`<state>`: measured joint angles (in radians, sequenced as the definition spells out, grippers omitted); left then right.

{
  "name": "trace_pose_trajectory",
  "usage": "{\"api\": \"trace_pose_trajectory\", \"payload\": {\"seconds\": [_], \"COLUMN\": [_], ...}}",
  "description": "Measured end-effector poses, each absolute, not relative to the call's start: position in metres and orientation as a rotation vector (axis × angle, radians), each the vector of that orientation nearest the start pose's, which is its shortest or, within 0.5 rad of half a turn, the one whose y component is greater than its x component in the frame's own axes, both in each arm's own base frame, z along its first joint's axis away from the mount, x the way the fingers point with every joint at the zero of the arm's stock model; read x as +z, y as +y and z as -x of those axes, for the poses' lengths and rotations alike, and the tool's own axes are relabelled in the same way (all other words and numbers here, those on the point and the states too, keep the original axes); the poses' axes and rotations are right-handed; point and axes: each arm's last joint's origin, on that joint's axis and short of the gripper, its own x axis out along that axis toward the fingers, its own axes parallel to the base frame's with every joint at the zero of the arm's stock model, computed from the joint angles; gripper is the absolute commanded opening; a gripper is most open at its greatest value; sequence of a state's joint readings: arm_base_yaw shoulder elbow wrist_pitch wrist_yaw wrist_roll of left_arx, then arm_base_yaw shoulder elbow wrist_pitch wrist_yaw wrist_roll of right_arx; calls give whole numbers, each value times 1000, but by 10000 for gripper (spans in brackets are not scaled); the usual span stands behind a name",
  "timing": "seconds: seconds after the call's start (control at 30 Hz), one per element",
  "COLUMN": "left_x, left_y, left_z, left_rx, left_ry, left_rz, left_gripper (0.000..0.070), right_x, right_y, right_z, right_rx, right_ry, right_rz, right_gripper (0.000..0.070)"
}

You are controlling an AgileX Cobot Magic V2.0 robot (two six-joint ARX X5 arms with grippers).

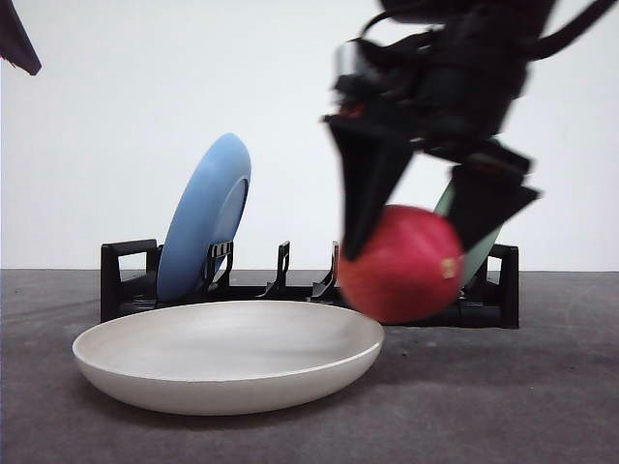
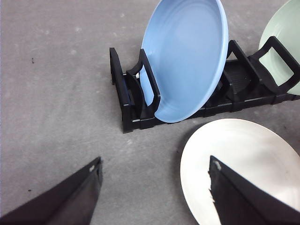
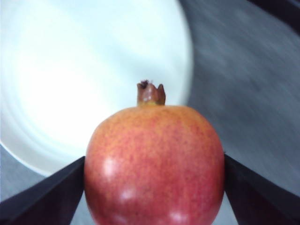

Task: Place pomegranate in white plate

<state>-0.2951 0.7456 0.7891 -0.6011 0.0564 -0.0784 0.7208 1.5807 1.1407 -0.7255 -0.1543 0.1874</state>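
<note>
Gripping the round red pomegranate, your right gripper holds it above the worktop, beside the shallow off-white plate's rim. Your left gripper's jaws are spread, empty.

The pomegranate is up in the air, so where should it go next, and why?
Probably a little further left, over the white plate. The right hand holds the pomegranate off the table beside the plate's right rim, not yet above its middle.

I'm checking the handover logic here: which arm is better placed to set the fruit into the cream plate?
The right. Its gripper already clamps the round red pomegranate in the air by the rim of the shallow off-white plate. The left gripper is open and empty.
</note>
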Motion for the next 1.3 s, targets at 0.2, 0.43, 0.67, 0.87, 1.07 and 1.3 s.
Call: {"api": "trace_pose_trajectory", "payload": {"seconds": [0.2,0.43,0.67,0.87,1.07,1.3], "left_x": [302,302,302,302,302,302], "left_y": [-45,-45,-45,-45,-45,-45], "left_z": [-143,-143,-143,-143,-143,-143], "left_rx": [-320,-320,-320,-319,-315,-315], "left_ry": [569,569,569,570,572,572], "left_rz": [9,9,9,13,25,25], "left_gripper": [429,429,429,429,429,429], "right_x": [217,201,198,214,258,251], "right_y": [253,288,298,298,279,232], "right_z": [-243,-250,-243,-240,-230,-203], "right_rx": [740,812,839,830,876,902], "right_ry": [1215,1180,1175,1086,851,690], "right_rz": [262,318,346,347,240,146], "right_gripper": [525,526,644,644,643,605]}}
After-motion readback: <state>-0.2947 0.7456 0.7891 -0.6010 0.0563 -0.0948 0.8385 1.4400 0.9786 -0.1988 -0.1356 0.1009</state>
